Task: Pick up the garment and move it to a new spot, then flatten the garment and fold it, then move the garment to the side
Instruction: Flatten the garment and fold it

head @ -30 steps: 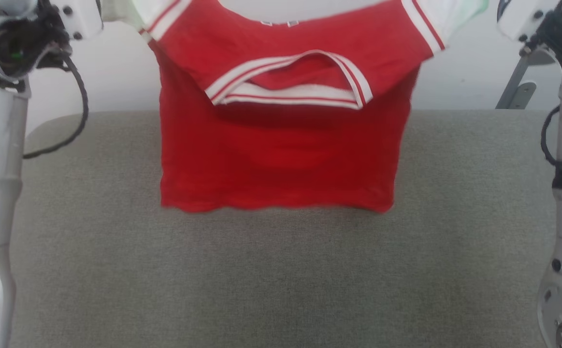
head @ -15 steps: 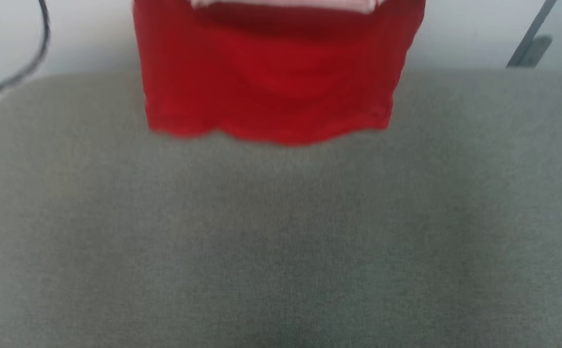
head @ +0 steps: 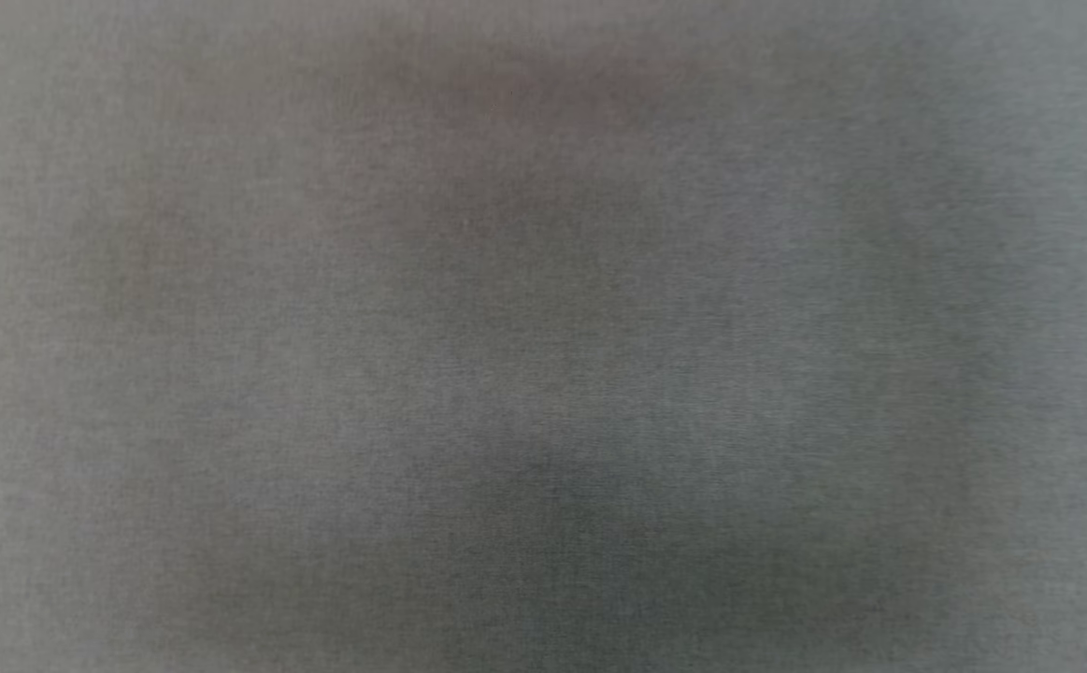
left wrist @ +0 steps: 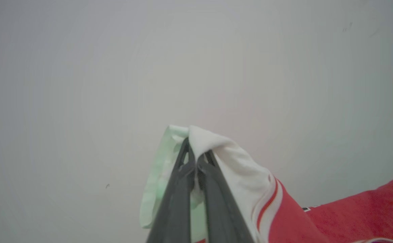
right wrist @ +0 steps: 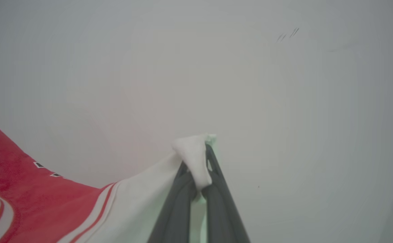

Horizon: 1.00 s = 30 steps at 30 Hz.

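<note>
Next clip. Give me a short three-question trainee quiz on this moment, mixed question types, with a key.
1. True or false: the left gripper is shut on white sleeve cloth of the garment.
2. Multiple choice: the right gripper pinches A) white sleeve cloth, B) the red hem, C) nothing.
3. Fill in: the head view looks down on a ____ woven surface.
Key: 1 true; 2 A; 3 grey.
</note>
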Motion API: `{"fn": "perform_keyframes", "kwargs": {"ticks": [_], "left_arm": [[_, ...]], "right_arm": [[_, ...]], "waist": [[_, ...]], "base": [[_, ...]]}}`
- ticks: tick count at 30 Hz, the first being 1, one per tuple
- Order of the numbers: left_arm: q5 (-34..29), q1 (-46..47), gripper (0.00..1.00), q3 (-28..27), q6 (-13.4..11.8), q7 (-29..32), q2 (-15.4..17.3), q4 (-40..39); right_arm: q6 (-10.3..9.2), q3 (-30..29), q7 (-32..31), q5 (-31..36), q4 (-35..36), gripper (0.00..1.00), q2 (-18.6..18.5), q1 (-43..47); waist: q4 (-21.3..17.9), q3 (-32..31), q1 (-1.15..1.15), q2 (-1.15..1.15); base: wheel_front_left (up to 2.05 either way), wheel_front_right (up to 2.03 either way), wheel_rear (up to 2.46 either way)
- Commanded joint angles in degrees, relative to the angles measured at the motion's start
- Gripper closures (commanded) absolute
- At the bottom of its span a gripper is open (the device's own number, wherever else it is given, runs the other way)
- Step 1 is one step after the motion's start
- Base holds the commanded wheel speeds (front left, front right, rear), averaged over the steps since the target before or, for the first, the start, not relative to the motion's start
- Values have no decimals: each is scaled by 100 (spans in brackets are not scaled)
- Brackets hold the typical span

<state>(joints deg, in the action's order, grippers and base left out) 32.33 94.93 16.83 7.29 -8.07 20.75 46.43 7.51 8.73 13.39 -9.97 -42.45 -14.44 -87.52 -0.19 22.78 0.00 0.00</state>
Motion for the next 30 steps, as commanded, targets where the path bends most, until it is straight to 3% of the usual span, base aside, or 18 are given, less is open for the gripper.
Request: {"fn": "perform_keyframes", "kwargs": {"ticks": [1,6,12,15,21,25,30], "left_arm": [[74,-40,100,105,8,-80,-36,153],[403,-462,100,539,12,55,-25,563],[819,-1195,100,1065,14,624,57,900],[1109,-1794,100,1277,14,1174,139,1069],[1435,-2935,100,1515,15,1927,251,997],[1557,-3546,100,1548,-1,2134,375,805],[1772,-4624,100,1492,-296,2435,637,135]], "right_arm": [[-4,94,63,28,-200,100,7,-3],[-6,484,-26,-255,-805,100,-2,233],[-7,966,-807,-1455,-1069,100,37,975],[-7,1263,-1555,-2382,-739,100,-86,1731],[-6,1562,-2677,-3296,86,100,-572,3016],[-6,1536,-3181,-3572,533,100,-845,3676],[-5,1326,-3907,-3828,1289,100,-1176,4793]], "waist": [[90,141,0,0],[221,129,0,0],[360,-42,0,0],[393,-240,0,0],[413,-618,0,0],[396,-793,0,0],[359,-1025,0,0]], "base": [[0,0,0],[0,0,0],[0,0,0],[0,0,0],[0,0,0],[0,0,0],[0,0,0]]}}
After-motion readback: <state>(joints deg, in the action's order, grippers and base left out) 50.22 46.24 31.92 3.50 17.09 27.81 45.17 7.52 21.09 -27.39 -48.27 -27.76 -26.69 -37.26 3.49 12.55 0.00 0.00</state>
